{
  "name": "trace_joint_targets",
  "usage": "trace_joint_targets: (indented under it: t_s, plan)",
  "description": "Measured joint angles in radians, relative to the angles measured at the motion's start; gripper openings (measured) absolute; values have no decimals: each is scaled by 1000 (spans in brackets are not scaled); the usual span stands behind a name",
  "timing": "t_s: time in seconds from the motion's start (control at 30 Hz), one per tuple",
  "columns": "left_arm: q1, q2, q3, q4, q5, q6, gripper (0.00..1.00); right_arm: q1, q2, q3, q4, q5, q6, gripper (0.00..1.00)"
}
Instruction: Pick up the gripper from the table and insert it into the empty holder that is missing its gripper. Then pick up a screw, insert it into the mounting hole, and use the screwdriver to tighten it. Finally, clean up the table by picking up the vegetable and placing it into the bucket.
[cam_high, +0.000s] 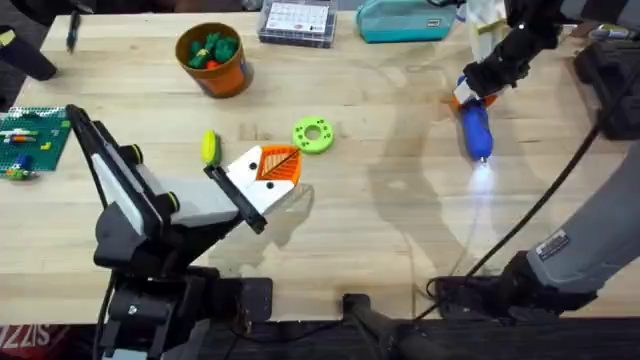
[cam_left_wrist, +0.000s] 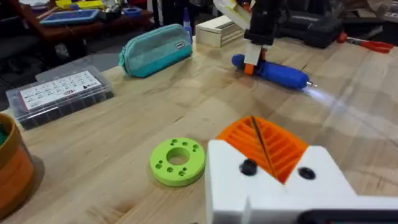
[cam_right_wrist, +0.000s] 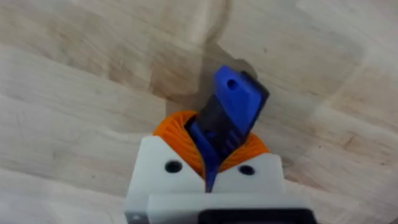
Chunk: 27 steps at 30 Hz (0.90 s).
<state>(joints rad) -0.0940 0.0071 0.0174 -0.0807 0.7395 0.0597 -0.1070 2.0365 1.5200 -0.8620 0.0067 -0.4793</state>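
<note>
Overhead: right gripper (cam_high: 468, 92) clamps screwdriver (cam_high: 475, 130) | left wrist: left gripper (cam_left_wrist: 273, 163) pinched together, green disc (cam_left_wrist: 178, 161) beside

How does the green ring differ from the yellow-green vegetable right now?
The green ring is a flat round disc with a centre hole; the vegetable is a solid oblong. The ring is brighter green, the vegetable more yellow. The ring lies right of the left gripper, the vegetable left. Both rest on the table.

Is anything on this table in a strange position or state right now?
The screwdriver lies flat on the table with its tip light shining on the wood, while the right gripper grips its rear end. Nothing looks spilled or damaged.
</note>
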Motion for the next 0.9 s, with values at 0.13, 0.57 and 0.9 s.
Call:
trace_joint_targets:
  t_s: [0.13, 0.57, 0.9]
  plan:
    - [0, 0, 0, 0, 0, 0, 15, 0, -4, 2, -53, 1, 4, 8]
    - [0, 0, 0, 0, 0, 0, 15, 59, -425, -12, -197, 0, 106, 7]
    - [0, 0, 0, 0, 0, 0, 15, 239, -853, -30, -296, -3, 202, 6]
